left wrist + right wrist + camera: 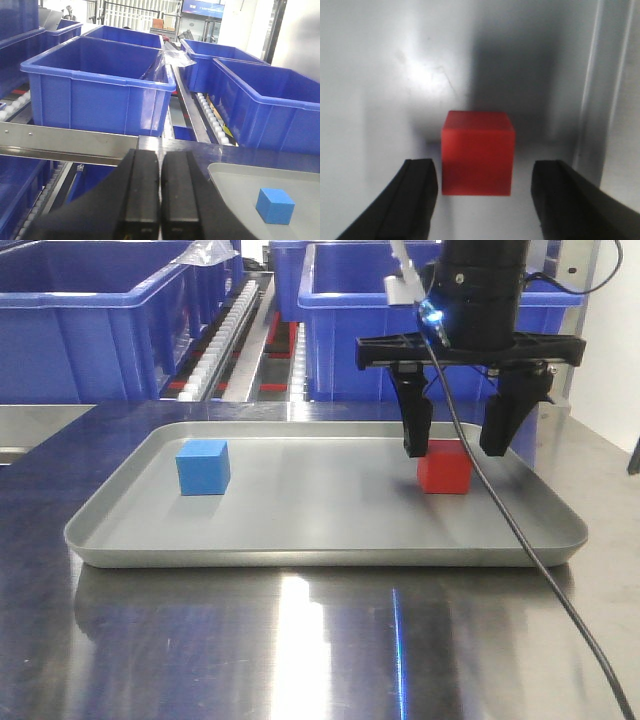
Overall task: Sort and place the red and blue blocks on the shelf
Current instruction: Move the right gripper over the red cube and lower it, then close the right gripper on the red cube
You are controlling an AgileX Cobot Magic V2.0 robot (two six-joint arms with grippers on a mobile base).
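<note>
Here, tray (320, 510): red cube (444, 468), blue cube (203, 467)

No text can be read in any view; the only trace of writing is on a blue screen (202, 6) hanging far in the background at the top edge of the left wrist view; it carries a line of pale characters, too small and blurred to make out.
</note>
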